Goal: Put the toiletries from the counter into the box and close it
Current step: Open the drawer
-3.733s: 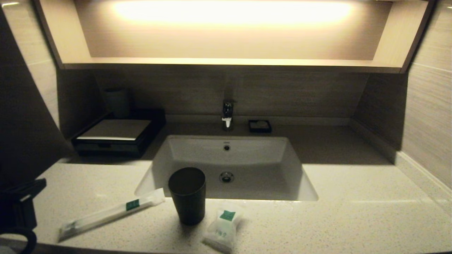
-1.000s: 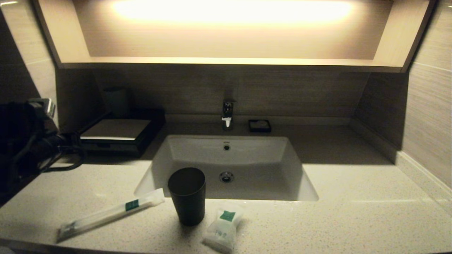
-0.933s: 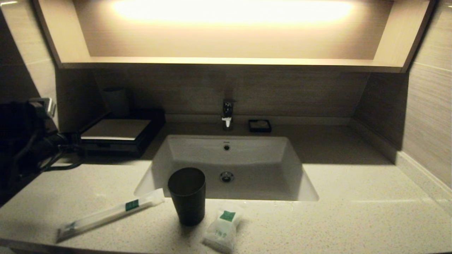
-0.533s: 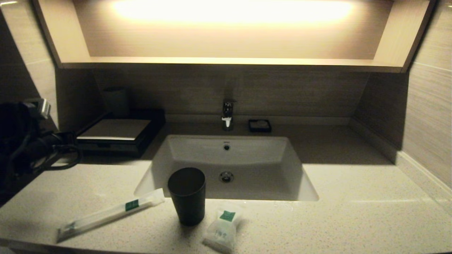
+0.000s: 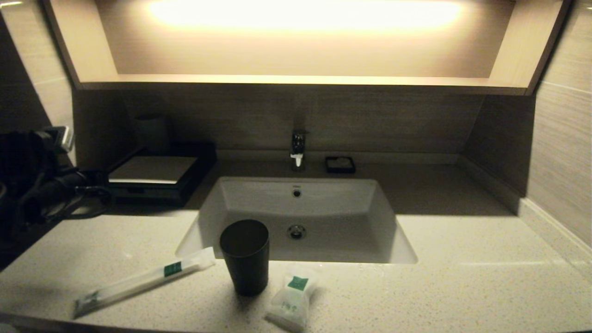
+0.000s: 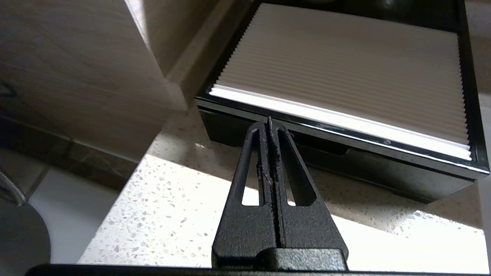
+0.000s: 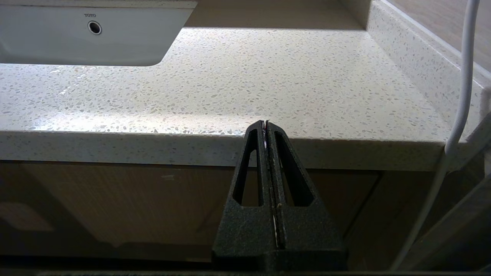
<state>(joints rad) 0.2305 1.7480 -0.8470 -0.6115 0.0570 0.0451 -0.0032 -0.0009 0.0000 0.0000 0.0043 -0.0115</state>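
Head view: long stick packet [image 5: 141,281] and pillow pouch [image 5: 290,303] lie on the front surface [image 5: 462,286] either side of a dark tumbler [image 5: 245,255]; box [image 5: 155,178] at rear left, drawer shut; left gripper [image 5: 99,192] just beside its front. Left wrist view: fingers [image 6: 268,153] pressed together, empty, tip near the box's front rim; wall close alongside. Advice: hook the drawer recess squarely, pull straight out. Right wrist view: right gripper [image 7: 265,126] closed, empty, parked above the surface edge.
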